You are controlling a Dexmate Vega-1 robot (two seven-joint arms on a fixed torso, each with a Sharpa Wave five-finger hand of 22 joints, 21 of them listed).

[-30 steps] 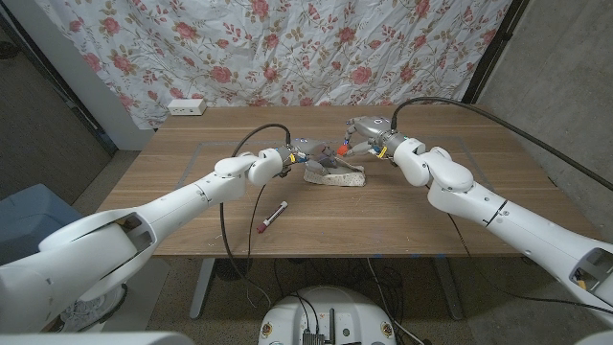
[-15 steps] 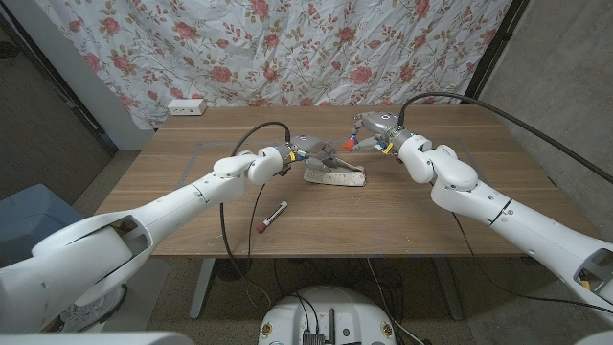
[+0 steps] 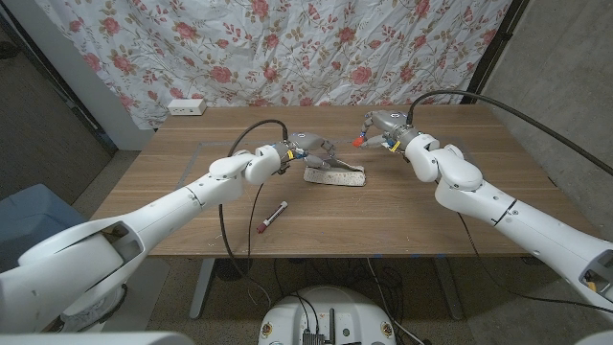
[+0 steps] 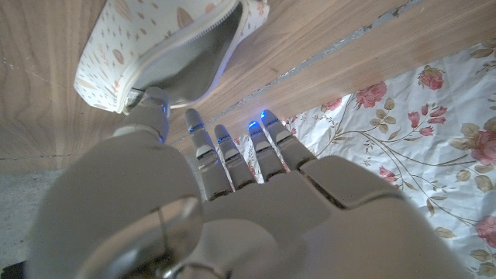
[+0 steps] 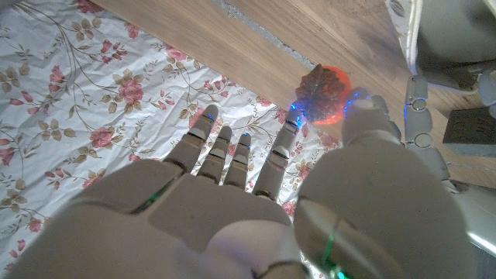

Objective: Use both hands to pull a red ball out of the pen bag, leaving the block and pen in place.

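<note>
Basically the extraction is done: the right hand (image 3: 375,134) pinches the red ball (image 3: 361,140) between thumb and a finger, clear of the pen bag (image 3: 334,174) and held above the surface toward its far edge; the right wrist view shows the ball (image 5: 327,94) at the fingertips (image 5: 358,105) with the other fingers spread. The left hand (image 3: 308,151) is part open at the bag's mouth; the left wrist view has a finger (image 4: 155,105) at the zipper rim of the bag (image 4: 147,54), lifting off it near the surface's middle. Can't see inside the bag, so block and pen can't be confirmed; a pen-like item (image 3: 269,217) lies on the surface nearer the front edge. Left to do, by my read: set the ball down. Versus a second ago, the ball has come from right at the bag's mouth up and away to the right; the bag has stayed put under the left hand.
</note>
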